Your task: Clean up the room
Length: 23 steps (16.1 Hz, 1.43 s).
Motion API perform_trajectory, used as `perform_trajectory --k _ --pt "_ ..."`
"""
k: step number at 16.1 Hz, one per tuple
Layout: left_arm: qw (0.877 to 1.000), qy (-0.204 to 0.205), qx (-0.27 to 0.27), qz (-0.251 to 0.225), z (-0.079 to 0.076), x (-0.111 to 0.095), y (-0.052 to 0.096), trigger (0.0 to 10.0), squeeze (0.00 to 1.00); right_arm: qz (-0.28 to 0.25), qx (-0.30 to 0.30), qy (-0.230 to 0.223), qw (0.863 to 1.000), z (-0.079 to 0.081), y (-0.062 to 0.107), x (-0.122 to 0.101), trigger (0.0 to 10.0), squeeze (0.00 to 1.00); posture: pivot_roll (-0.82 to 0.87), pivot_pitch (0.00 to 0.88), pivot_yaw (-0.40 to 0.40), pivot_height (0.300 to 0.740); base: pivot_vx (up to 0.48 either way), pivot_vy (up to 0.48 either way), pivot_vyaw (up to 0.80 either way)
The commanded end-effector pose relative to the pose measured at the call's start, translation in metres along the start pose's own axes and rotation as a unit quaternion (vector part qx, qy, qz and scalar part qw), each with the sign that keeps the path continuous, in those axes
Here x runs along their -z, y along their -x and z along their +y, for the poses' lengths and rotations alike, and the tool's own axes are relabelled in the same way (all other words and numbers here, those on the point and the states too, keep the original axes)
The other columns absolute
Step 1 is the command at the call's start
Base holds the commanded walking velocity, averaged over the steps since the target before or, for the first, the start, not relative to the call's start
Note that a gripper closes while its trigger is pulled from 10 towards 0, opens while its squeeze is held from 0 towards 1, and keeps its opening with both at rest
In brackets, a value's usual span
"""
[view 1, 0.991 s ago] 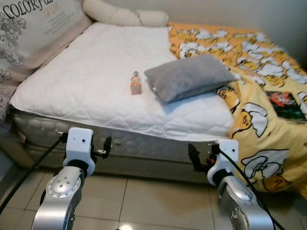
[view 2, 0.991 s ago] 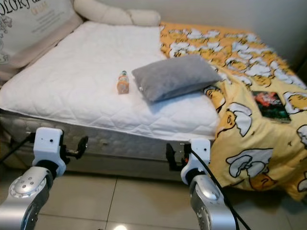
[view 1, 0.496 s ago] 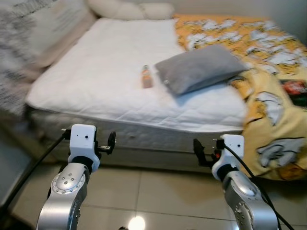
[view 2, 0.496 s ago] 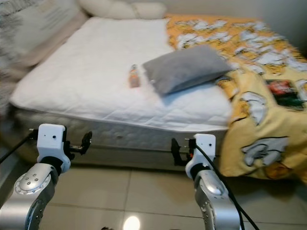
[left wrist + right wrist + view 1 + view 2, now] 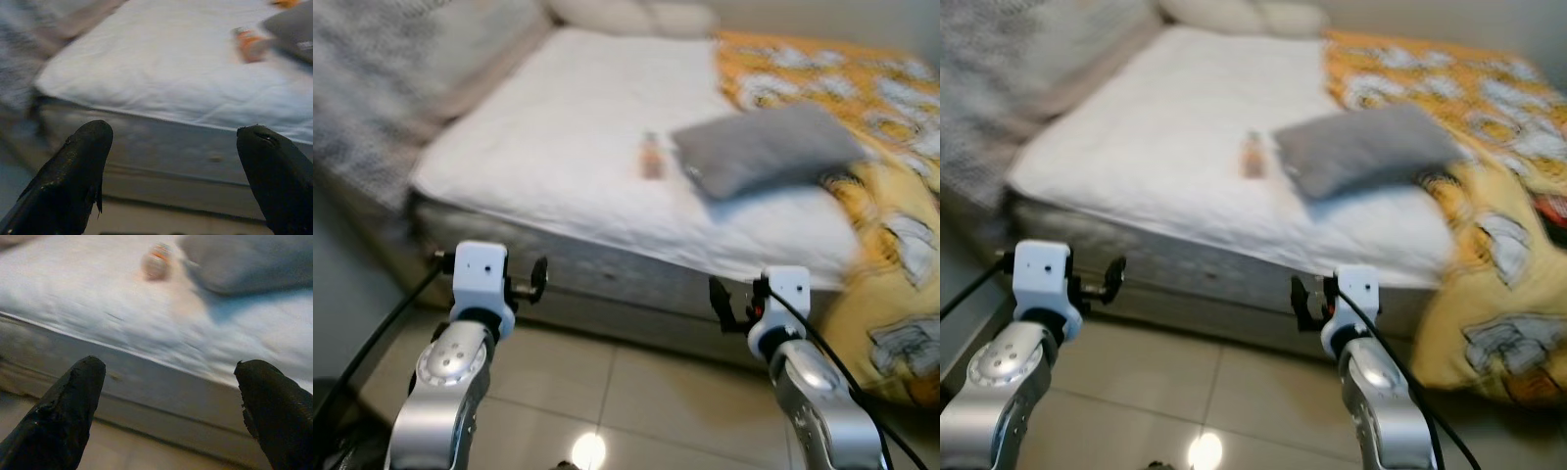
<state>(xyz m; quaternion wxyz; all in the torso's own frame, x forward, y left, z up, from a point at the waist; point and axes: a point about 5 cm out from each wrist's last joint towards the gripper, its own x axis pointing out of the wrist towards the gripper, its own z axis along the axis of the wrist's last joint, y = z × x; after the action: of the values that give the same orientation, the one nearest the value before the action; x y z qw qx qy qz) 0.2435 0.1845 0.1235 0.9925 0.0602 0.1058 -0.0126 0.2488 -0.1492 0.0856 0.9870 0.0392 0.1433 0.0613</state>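
You are facing the bed (image 5: 558, 166) with both grippers raised and empty, and the pickup has not begun.

Your left gripper (image 5: 171, 161) and right gripper (image 5: 168, 401) are hanging over the tiled floor just short of the mattress edge, each with its fingers spread wide and nothing between them. The small orange bottle (image 5: 651, 157) is lying on its side on the white mattress, well beyond both grippers and just beside the grey pillow (image 5: 769, 147); whether they touch is lost in the blur. It is lying roughly midway between your two arms, slightly nearer the right one's line. Judging from this, you are in the approach step: the next move is calling for closing in on the bed, then reaching one open gripper over the edge toward the bottle without nudging the pillow.
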Motion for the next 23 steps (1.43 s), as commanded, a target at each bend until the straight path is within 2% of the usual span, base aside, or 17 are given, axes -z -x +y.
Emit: perform_trajectory --k 1,5,10,13,18,23 --pt "1.000 -0.005 0.004 0.000 -0.003 0.000 -0.003 10.0 1.00 -0.006 0.004 -0.008 1.000 -0.002 -0.002 -0.003 10.0 0.00 -0.06 0.000 0.006 0.740 0.345 0.000 0.00" --pt "1.000 -0.005 0.007 -0.001 -0.007 0.000 -0.008 10.0 1.00 -0.008 0.003 0.018 1.000 -0.004 -0.009 -0.012 10.0 0.00 -0.05 0.000 -0.006 0.740 0.363 0.000 0.00" --pt "1.000 -0.012 0.006 -0.002 -0.006 -0.001 -0.011 10.0 1.00 -0.003 0.001 0.019 1.000 -0.001 -0.014 -0.009 10.0 0.00 -0.04 0.000 -0.007 0.740 0.365 0.000 0.00" --pt "1.000 -0.010 0.004 -0.004 -0.003 -0.003 -0.015 10.0 1.00 -0.010 -0.002 0.017 1.000 0.002 -0.020 -0.015 10.0 0.00 -0.05 0.000 0.003 0.740 0.365 0.000 0.00" --pt "1.000 -0.014 0.006 -0.008 0.000 -0.005 -0.018 10.0 1.00 -0.014 0.011 0.021 1.000 -0.007 -0.024 -0.021 10.0 0.00 -0.06 0.000 0.008 0.740 0.365 0.000 0.00" --pt "1.000 -0.014 0.008 -0.006 -0.001 -0.005 -0.018 10.0 1.00 -0.007 0.009 0.024 1.000 -0.006 -0.024 -0.019 10.0 0.00 -0.06 0.000 0.009 0.740 0.365 0.000 0.00"
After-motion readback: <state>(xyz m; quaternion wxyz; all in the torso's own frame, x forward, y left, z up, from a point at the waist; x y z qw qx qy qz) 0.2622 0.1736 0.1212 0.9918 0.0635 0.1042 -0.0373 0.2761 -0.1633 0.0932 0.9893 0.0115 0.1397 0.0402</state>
